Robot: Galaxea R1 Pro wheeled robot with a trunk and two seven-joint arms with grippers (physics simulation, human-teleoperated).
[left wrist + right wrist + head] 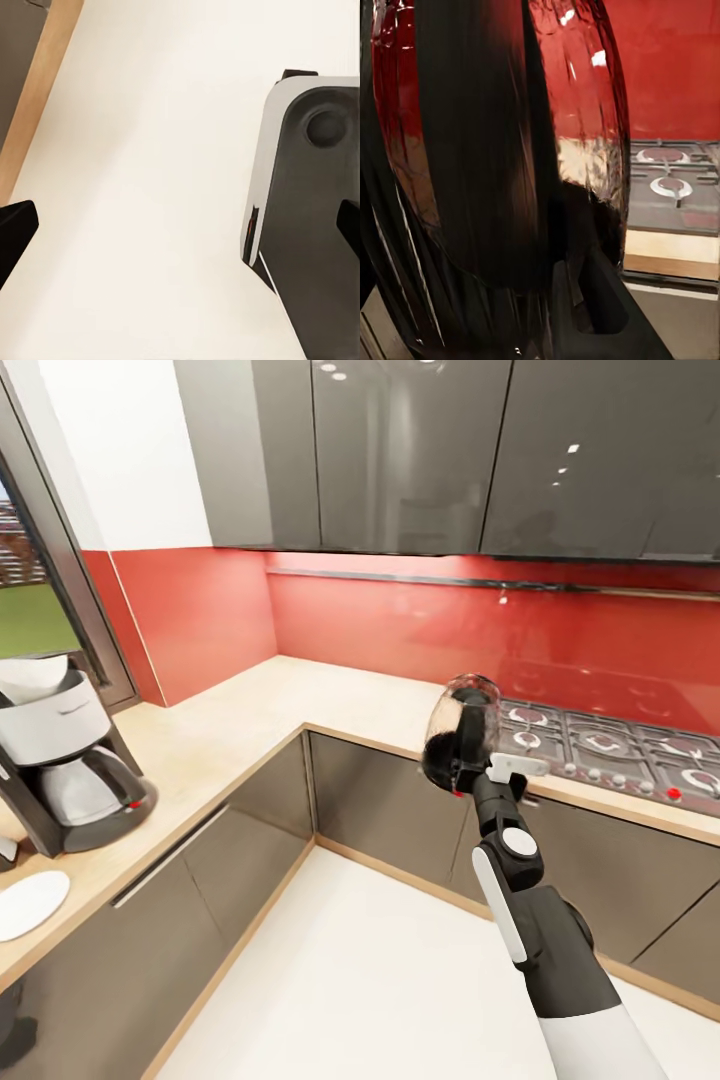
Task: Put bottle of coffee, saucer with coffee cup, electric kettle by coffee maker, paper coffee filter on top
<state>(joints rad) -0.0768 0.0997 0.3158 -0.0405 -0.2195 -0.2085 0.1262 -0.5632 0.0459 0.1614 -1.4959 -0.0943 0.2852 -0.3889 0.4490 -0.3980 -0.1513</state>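
Note:
The electric kettle (462, 732), dark glass with a small red switch, hangs tilted in the air in front of the hob counter, with my right gripper (472, 762) shut on its black handle. In the right wrist view the kettle (495, 165) sits right up against the camera. The coffee maker (70, 770) stands on the countertop (230, 730) at the far left, with the white paper coffee filter (30, 678) on top of it. The white saucer (25, 905) lies in front of it, nothing on it. My left gripper (180, 232) is open over the pale floor. Bottle and cup are out of view.
A gas hob (600, 745) is set into the counter behind the kettle. Grey cabinets (380, 800) run under the L-shaped worktop, with grey wall cabinets (400, 450) above a red backsplash. White floor (360, 980) lies between the counters. Part of my base (307, 195) shows under the left gripper.

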